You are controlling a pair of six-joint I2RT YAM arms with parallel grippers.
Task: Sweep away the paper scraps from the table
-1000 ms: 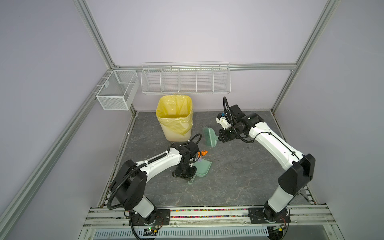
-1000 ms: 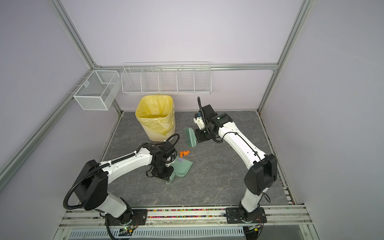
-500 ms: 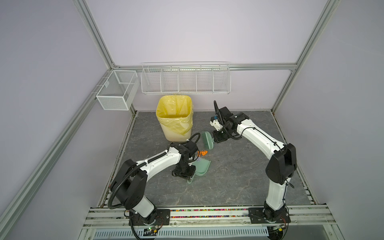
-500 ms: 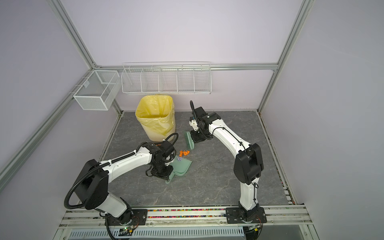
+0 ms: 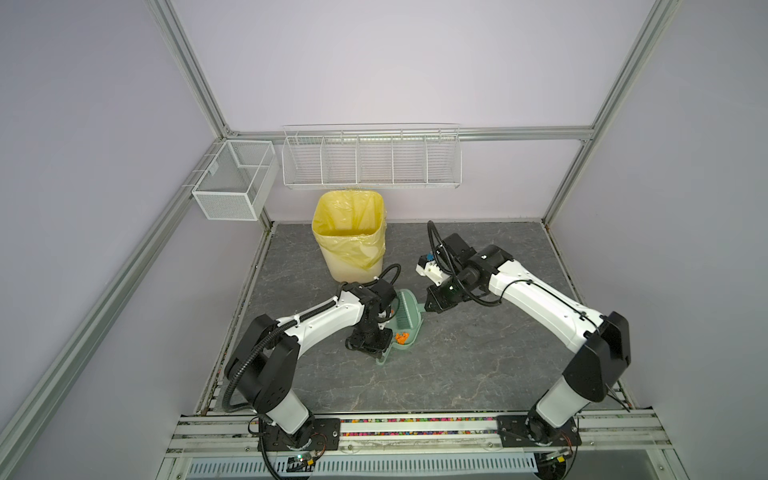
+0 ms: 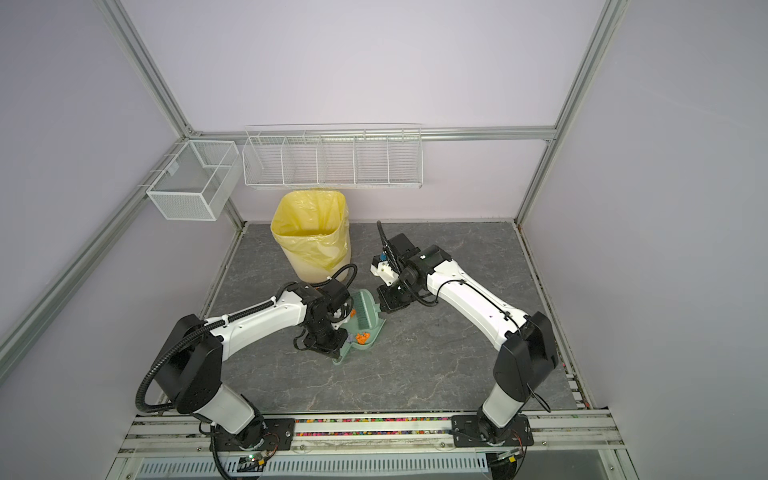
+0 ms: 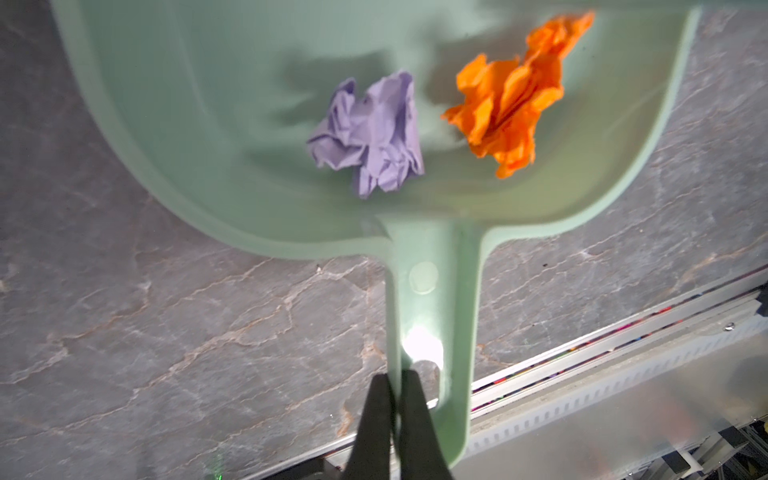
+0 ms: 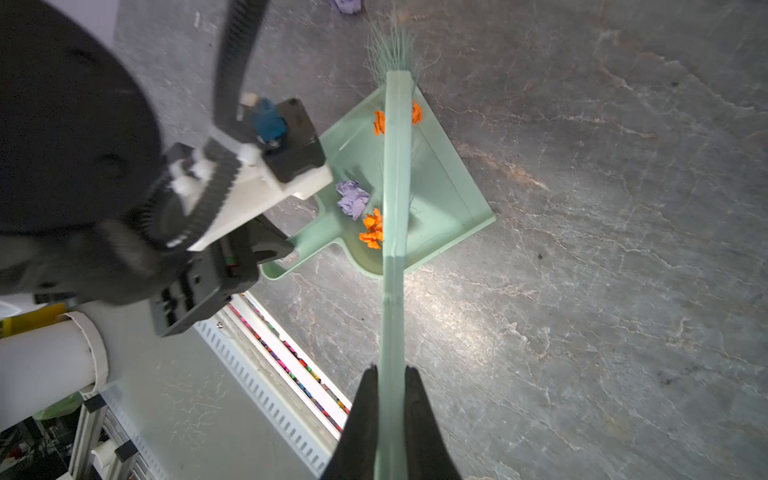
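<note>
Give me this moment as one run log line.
left gripper: shut on dustpan handle | right gripper: shut on brush | paper scraps: orange and lavender in dustpan | table: one lavender wad beyond bristles

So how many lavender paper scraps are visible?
2: one lavender scrap inside the dustpan, a second scrap on the table beyond the brush. More may be hidden.
</note>
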